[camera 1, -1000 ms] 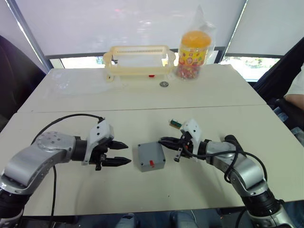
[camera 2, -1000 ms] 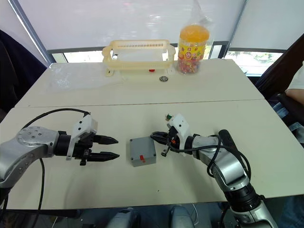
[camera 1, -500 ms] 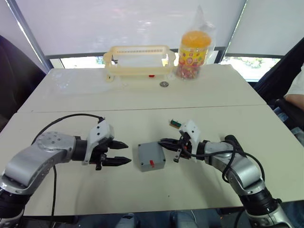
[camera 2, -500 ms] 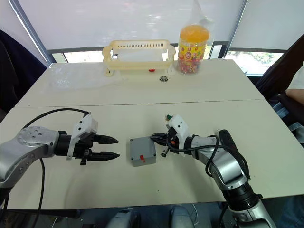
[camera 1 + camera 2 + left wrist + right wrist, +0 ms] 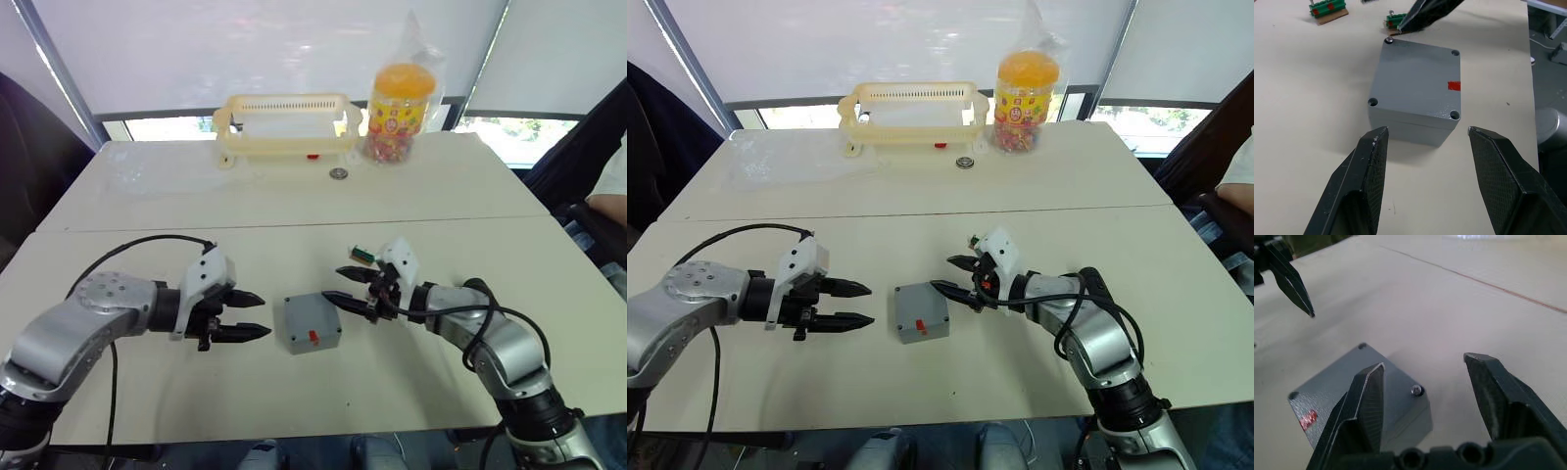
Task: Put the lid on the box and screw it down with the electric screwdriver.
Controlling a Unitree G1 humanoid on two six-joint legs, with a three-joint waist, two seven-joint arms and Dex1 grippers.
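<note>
The left end effector (image 5: 253, 315) hovers with fingers spread and empty, its tips aimed at the box (image 5: 312, 322) just beside it on the cream bench (image 5: 294, 186). The box — matte grey plastic, square, rounded corners — wears its lid (image 5: 1420, 78), a red mark on one side and a screw head (image 5: 1417, 390) at one corner. The right end effector (image 5: 349, 286), likewise parted and empty, flanks that corner.
</note>
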